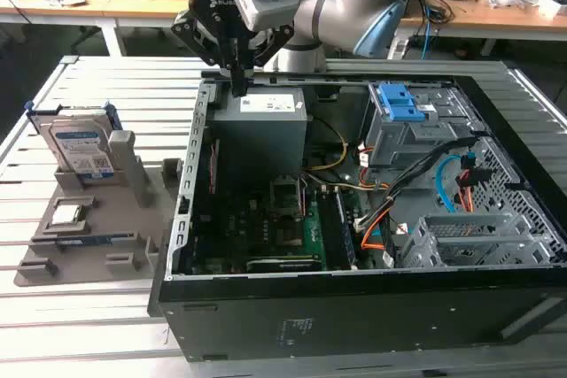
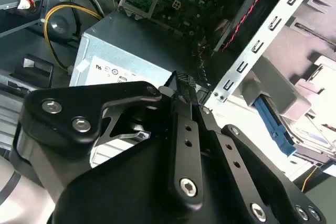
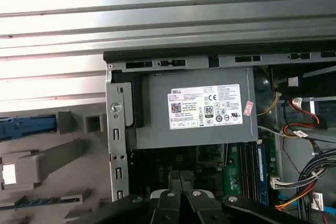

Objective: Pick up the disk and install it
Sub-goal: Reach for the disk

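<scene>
While the gripper [image 1: 237, 84] hangs over the power supply [image 1: 261, 126] in the computer case [image 1: 354, 307], jaws together and empty, the disk [image 1: 81, 150] stands upright in a grey holder [image 1: 133, 174] near the table's [image 1: 89, 325] edge at the exterior view's left. It looks rigid, fairly heavy and shock-sensitive, so the blue bracket's [image 1: 71, 111] flat sides seem the safest hold.

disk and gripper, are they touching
Apart. The exterior view shows the disk standing in its grey holder, while the gripper hangs over the computer case, well clear.

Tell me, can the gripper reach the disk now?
Probably yes. The disk stands upright in its holder outside the case, its top uncovered, and nothing lies between it and the gripper.
</scene>
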Motion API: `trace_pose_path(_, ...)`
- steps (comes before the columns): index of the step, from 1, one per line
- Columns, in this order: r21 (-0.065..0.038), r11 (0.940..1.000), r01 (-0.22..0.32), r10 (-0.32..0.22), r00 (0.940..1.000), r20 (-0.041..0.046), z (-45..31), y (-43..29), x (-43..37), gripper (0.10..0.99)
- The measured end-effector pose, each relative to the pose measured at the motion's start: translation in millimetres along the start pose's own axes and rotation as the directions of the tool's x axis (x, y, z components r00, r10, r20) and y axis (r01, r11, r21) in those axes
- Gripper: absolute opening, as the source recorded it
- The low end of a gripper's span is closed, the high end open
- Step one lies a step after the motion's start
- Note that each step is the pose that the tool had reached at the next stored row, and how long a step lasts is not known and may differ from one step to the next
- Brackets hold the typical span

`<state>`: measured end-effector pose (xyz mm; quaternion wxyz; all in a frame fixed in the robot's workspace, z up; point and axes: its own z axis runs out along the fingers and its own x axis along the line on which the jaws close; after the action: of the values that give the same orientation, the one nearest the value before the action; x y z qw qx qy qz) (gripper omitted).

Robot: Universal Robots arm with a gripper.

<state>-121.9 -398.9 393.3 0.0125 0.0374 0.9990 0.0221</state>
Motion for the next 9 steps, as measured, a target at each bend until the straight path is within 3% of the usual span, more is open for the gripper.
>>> trace_pose_path(1, 0.000, 1.0000, 0.000, 0.000, 1.0000, 0.0000, -0.1, -0.2, 1.8, 0.106)
trace_pose_path(2, 0.000, 1.0000, 0.000, 0.000, 1.0000, 0.0000, -0.3, -0.7, 9.9, 0.106)
trace_pose_path(3, 0.000, 1.0000, 0.000, 0.000, 1.0000, 0.0000, -0.4, -1.0, 13.0, 0.106)
trace_pose_path(9, 0.000, 1.0000, 0.000, 0.000, 1.0000, 0.0000, -0.6, -1.7, 23.0, 0.106)
